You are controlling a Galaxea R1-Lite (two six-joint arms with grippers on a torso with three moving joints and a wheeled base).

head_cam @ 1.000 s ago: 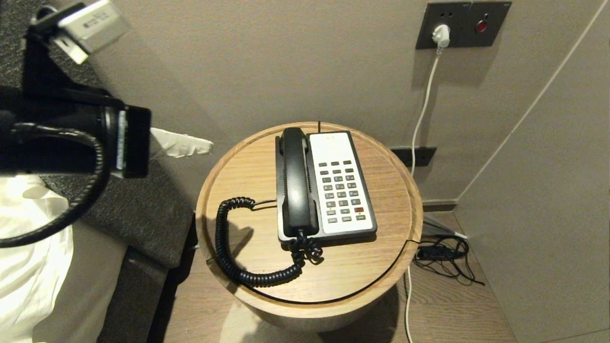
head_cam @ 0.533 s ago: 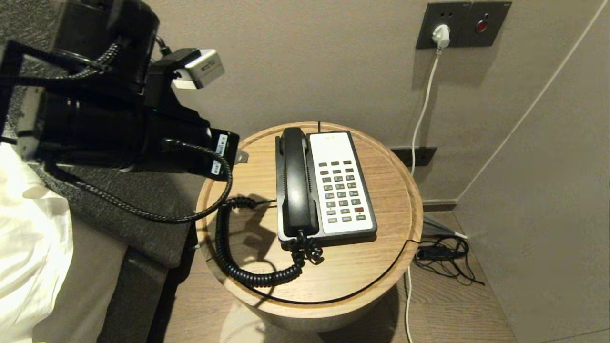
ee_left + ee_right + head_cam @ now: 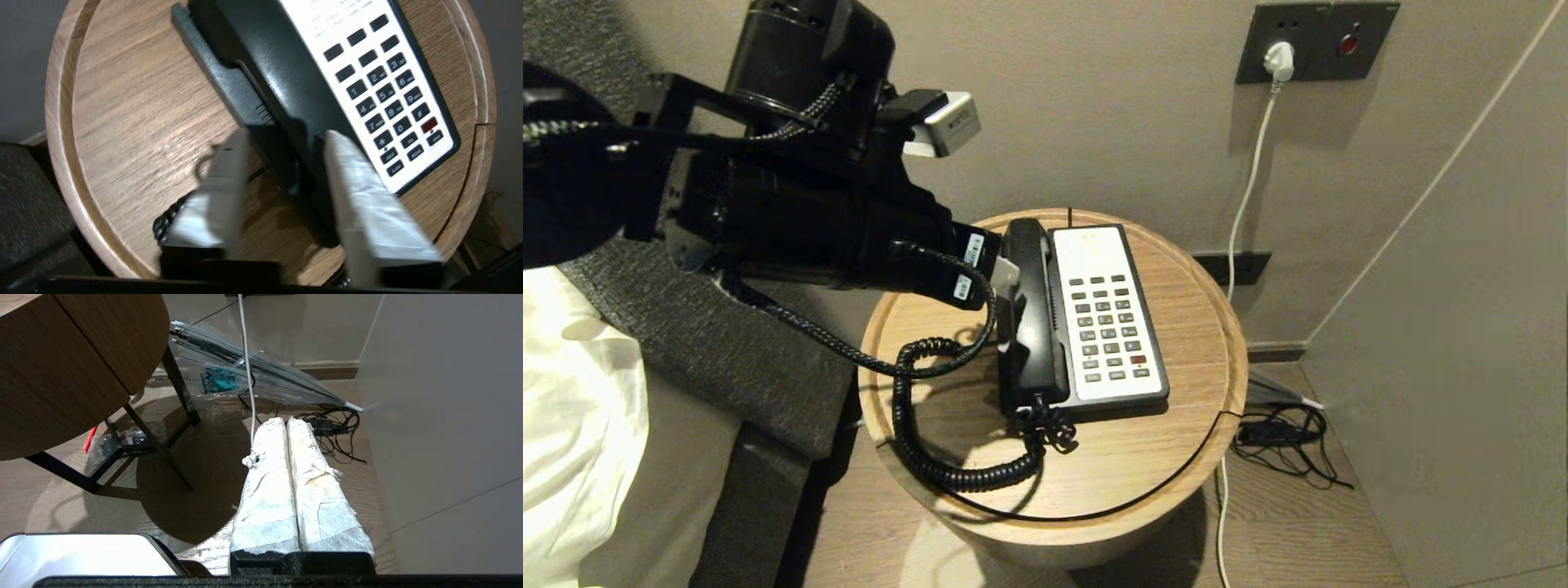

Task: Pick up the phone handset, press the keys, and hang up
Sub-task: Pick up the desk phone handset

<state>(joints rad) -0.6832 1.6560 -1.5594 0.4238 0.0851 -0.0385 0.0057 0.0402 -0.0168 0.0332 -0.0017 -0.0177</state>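
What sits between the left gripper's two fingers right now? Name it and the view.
In the left wrist view, the left gripper stands open astride the phone handset, its black body lying in the gap between the fingers, not yet clamped.

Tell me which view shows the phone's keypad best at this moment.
The head view: the whole keypad lies unobstructed on the phone base, every row visible. The left wrist view shows the keypad closer, but the label above it is cropped and a finger of the left gripper covers the keypad's edge. The right wrist view shows none of it.
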